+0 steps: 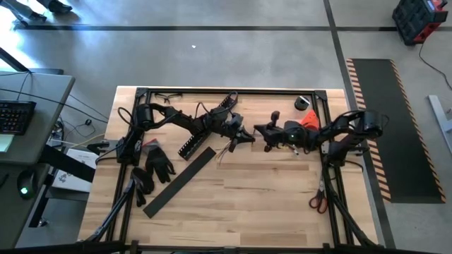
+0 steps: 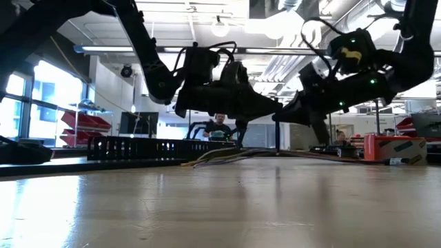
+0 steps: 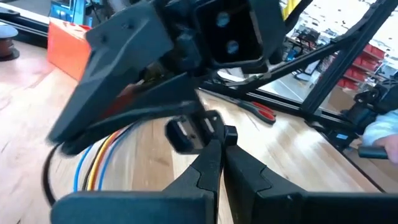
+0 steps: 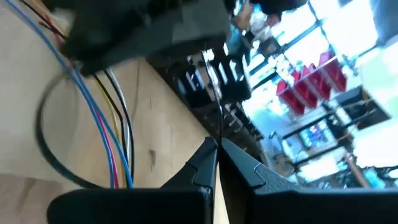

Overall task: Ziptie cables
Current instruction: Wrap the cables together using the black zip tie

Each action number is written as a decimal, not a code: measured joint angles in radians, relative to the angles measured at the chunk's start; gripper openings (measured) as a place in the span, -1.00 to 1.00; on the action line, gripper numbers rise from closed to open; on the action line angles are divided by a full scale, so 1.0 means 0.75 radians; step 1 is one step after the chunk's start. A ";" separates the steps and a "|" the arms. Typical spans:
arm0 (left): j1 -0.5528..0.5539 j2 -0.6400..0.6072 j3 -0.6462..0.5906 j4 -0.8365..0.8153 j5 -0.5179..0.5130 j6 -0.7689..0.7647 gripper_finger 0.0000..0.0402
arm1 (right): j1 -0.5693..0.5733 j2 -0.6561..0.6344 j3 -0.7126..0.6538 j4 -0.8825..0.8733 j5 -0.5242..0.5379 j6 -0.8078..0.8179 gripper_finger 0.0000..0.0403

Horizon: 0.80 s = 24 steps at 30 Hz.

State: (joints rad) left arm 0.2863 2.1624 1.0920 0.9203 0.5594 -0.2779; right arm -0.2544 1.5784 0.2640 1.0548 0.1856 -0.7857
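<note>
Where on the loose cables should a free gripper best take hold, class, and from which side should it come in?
Probably on the straight run of the cables lying flat on the table just in front of the left gripper and right gripper. Come from above, fingers straddling the bundle crosswise: the wires are thin, bendy and lie side by side, so pinching across gathers them together.

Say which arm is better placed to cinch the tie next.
Probably right. The right gripper has its fingers shut on a thin black strand, likely the tie's tail, above the cables. The left gripper, also shut, sits facing it, suited to steadying.
</note>
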 joint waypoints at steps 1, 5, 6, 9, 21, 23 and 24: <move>0.000 0.000 0.000 0.000 0.000 0.000 -1.00 | 0.005 0.000 -0.012 0.015 0.003 -0.013 -1.00; 0.002 0.000 0.000 -0.001 -0.001 0.000 -1.00 | 0.033 0.000 -0.020 0.011 0.025 -0.055 -1.00; 0.002 0.000 0.000 -0.001 -0.001 0.000 -1.00 | 0.038 0.000 -0.018 0.004 0.026 -0.060 -1.00; 0.002 0.000 0.000 -0.002 0.013 0.000 -1.00 | 0.045 0.001 0.000 -0.025 0.051 -0.059 -1.00; 0.001 -0.001 0.000 0.000 0.018 -0.013 -1.00 | 0.078 0.001 0.023 -0.075 0.063 -0.086 -1.00; 0.000 -0.001 0.000 0.000 0.019 -0.013 -1.00 | 0.083 0.001 0.023 -0.070 0.063 -0.088 -1.00; -0.002 -0.001 0.000 0.000 0.019 -0.013 -1.00 | 0.087 0.001 0.023 -0.064 0.063 -0.087 -1.00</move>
State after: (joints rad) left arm 0.2852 2.1620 1.0920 0.9203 0.5735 -0.2878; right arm -0.1892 1.5791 0.2815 1.0065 0.2325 -0.8506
